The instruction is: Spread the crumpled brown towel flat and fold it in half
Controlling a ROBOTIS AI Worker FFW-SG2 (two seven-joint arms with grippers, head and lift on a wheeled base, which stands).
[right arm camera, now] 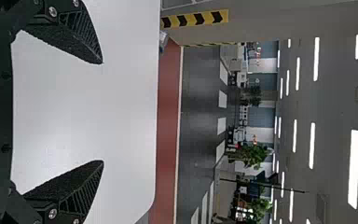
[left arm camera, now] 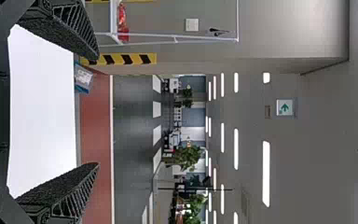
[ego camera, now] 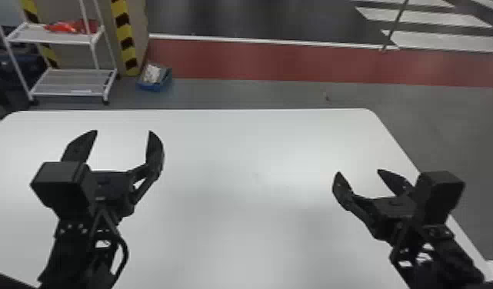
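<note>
Item, left hand (ego camera: 122,131): fingers wide apart, nothing between them, above the left part of the bench (ego camera: 249,153), pointing to the far side. Presumably a ready pose, to come down on cloth from the left.

Item, right hand (ego camera: 358,171): fingers likewise apart, unladen, near the right edge, turned a little inward. The pair, so spaced, seems meant to leave the middle free for spreading and folding.

Item, brown towel: whereabouts cannot be told, nor whether crumpled or flat; spreading would appear to await its arrival or discovery.

Item, bench: white, round-cornered at the far side; near edge cut off by the head view. Surface beneath both arms partly hidden.

Item, white rack (ego camera: 72,82): far left, beyond the bench; carries a red article (ego camera: 70,27) on its upper shelf, kind hard to make out.

Item, blue box (ego camera: 155,86): on the floor, far left, beside a striped post (ego camera: 124,36); pale contents, indistinct.
</note>
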